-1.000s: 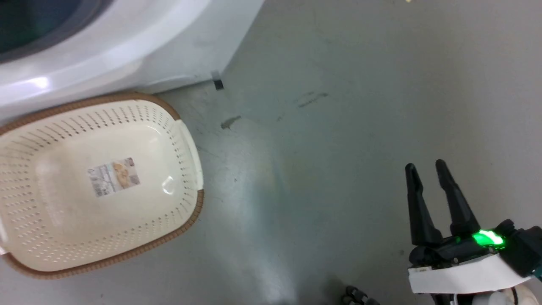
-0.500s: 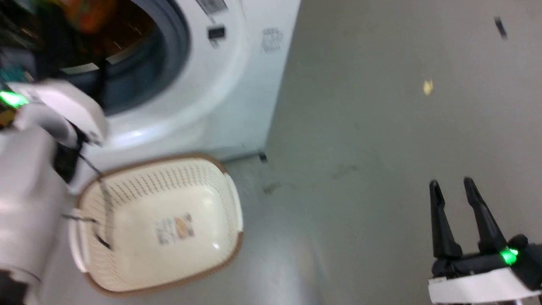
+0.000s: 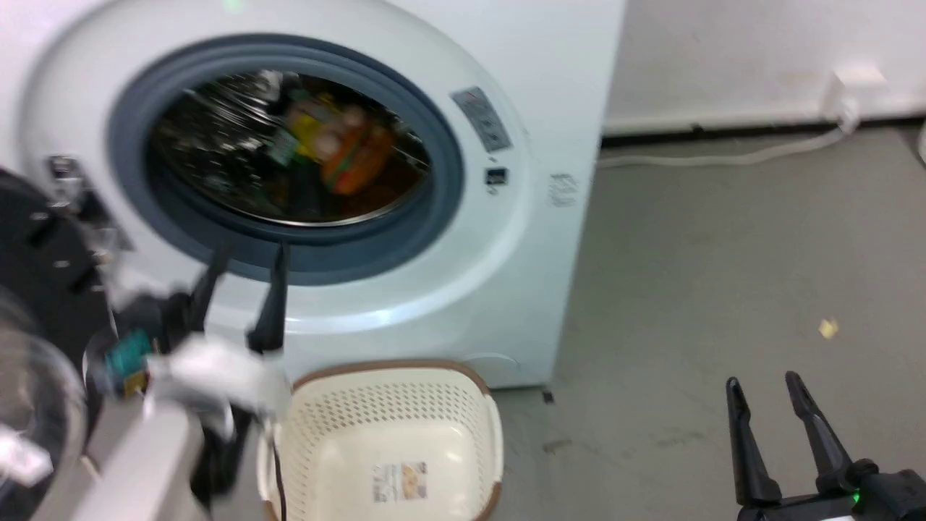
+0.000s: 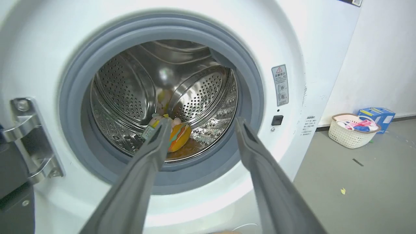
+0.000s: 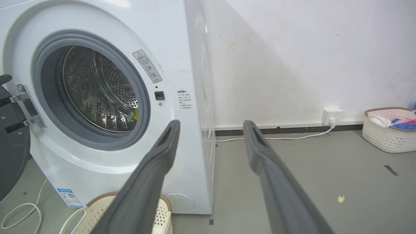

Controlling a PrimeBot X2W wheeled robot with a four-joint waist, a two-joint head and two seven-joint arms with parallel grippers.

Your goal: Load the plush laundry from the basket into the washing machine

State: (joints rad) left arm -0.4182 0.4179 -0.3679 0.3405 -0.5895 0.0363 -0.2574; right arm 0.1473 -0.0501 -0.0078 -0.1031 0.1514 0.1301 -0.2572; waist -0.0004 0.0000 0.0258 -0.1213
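Note:
The plush laundry [image 3: 347,148] lies inside the steel drum of the washing machine [image 3: 521,239], pink and yellow on its orange cushion with a green tag. In the left wrist view the plush laundry [image 4: 177,136] rests at the drum's bottom, beyond the grey seal of the washing machine [image 4: 292,48]. My left gripper [image 3: 251,250] is open and holds nothing, just outside the seal's lower edge; the left gripper [image 4: 203,122] points into the drum. The basket [image 3: 391,405] stands on the floor below the opening, showing its label. My right gripper [image 3: 762,381] hangs open over the floor at the lower right.
The round door [image 3: 43,253] stands swung open at the left, its hinge [image 4: 29,136] beside my left fingers. A second basket with clothes [image 5: 390,130] and a blue box [image 4: 377,113] sit by the wall. A socket with a white cable [image 5: 331,115] runs along the skirting.
The head camera has tilted up from the floor and basket to the washer's opening. The left arm has come into view, its open gripper now below the drum opening. The right gripper stays open.

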